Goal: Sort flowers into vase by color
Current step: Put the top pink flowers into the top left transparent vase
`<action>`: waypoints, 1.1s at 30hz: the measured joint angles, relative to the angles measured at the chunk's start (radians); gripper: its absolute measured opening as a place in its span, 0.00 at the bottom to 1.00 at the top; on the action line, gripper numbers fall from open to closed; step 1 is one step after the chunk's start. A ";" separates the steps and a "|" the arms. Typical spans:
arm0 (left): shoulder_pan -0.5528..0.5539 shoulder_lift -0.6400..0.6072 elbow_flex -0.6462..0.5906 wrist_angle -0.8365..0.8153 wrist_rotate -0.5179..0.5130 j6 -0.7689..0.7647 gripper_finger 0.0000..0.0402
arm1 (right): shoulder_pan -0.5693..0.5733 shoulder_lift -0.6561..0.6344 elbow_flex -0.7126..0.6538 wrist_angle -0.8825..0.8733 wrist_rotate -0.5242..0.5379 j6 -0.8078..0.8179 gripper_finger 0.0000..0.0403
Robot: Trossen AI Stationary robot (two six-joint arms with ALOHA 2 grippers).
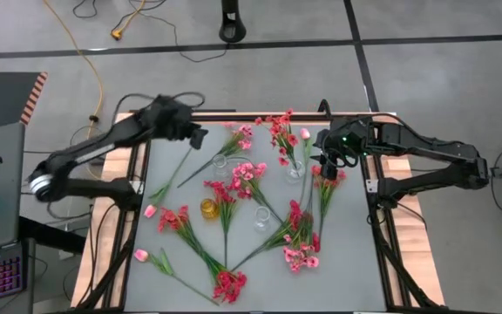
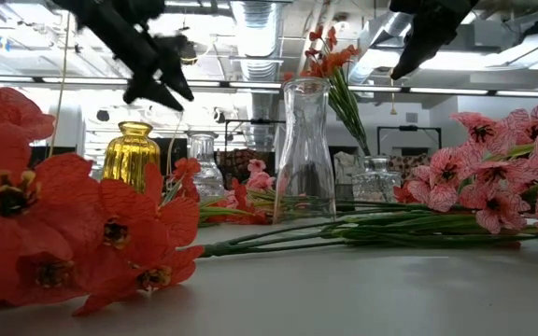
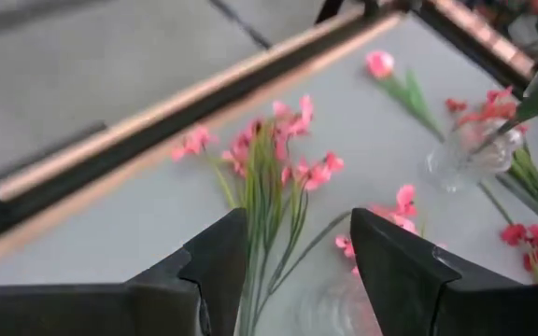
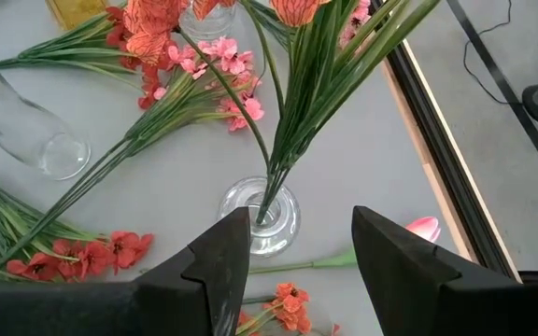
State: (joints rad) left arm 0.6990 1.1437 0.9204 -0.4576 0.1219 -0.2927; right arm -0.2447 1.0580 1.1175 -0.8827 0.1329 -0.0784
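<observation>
Overhead, you see the table (image 1: pixel 146 218) crowded through its middle with flowers (image 1: pixel 225 283), while bare surface remains along its left strip and near the front right corner. Your left gripper (image 1: pixel 200 134) hovers near the table's far left edge, fingers partly open and empty; a pink sprig (image 3: pixel 267 161) lies flat on the table just ahead of it, close to the wooden rim (image 3: pixel 157 121). Your right gripper (image 1: pixel 328 162) hangs over the far right part, also parted and empty, just right of a clear vase (image 4: pixel 261 217) that already holds a bunch of red sprigs (image 1: pixel 281 131). You can count four vessels on the table: three clear glass ones and one amber bottle (image 1: pixel 208 208). Two pale pink buds (image 1: pixel 141 255) lie near the left side, and a third (image 4: pixel 422 228) rests by the far edge beside the vase
</observation>
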 joint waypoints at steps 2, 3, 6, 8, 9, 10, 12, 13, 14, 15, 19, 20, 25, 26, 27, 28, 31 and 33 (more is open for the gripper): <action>0.040 0.092 0.033 -0.002 0.061 0.000 0.45 | 0.000 0.000 0.000 0.000 0.000 0.000 0.53; 0.055 0.137 0.052 -0.002 0.085 0.000 0.45 | 0.000 0.000 0.000 0.000 0.000 0.000 0.53; 0.096 0.270 0.112 -0.003 0.142 0.000 0.45 | 0.000 0.000 0.000 0.000 0.000 0.000 0.53; 0.115 0.352 0.154 -0.004 0.181 0.001 0.44 | 0.000 0.000 0.000 0.000 0.000 0.000 0.53; 0.123 0.391 0.178 -0.004 0.202 0.001 0.44 | 0.000 0.000 0.000 0.000 0.000 0.000 0.53; 0.129 0.427 0.200 -0.007 0.223 0.001 0.43 | 0.000 0.000 0.000 0.000 0.000 0.000 0.53; 0.138 0.494 0.245 -0.024 0.268 0.001 0.42 | 0.000 0.000 0.000 0.000 0.000 0.000 0.53; 0.141 0.525 0.268 -0.033 0.287 0.001 0.42 | 0.000 0.000 0.000 0.000 0.000 0.000 0.53; 0.142 0.555 0.294 -0.042 0.300 0.005 0.41 | 0.000 0.000 0.000 0.000 0.000 0.000 0.53; 0.142 0.582 0.320 -0.058 0.310 0.016 0.41 | 0.000 0.000 0.000 0.000 0.000 0.000 0.53; 0.139 0.670 0.410 -0.165 0.313 0.063 0.40 | 0.000 0.000 0.000 0.000 0.000 0.000 0.53; 0.137 0.688 0.429 -0.194 0.312 0.071 0.40 | 0.000 0.000 0.000 0.000 -0.001 0.000 0.53; 0.115 0.752 0.470 -0.269 0.310 0.087 0.39 | 0.000 0.000 0.000 -0.001 -0.001 0.000 0.53; 0.107 0.761 0.470 -0.277 0.310 0.087 0.39 | 0.000 0.000 0.000 -0.001 -0.001 0.000 0.53; 0.100 0.769 0.470 -0.281 0.309 0.087 0.39 | 0.000 0.000 0.000 -0.001 -0.001 0.000 0.53; 0.092 0.775 0.470 -0.282 0.309 0.088 0.39 | 0.000 0.000 0.000 -0.001 -0.001 0.000 0.53; 0.073 0.790 0.471 -0.295 0.308 0.088 0.39 | 0.000 0.000 0.000 -0.001 -0.001 0.000 0.53; 0.062 0.790 0.470 -0.295 0.294 0.089 0.39 | 0.000 0.000 0.000 -0.001 -0.001 0.000 0.53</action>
State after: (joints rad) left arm 0.7606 1.9339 1.3907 -0.7525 0.4163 -0.2039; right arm -0.2447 1.0582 1.1175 -0.8837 0.1322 -0.0784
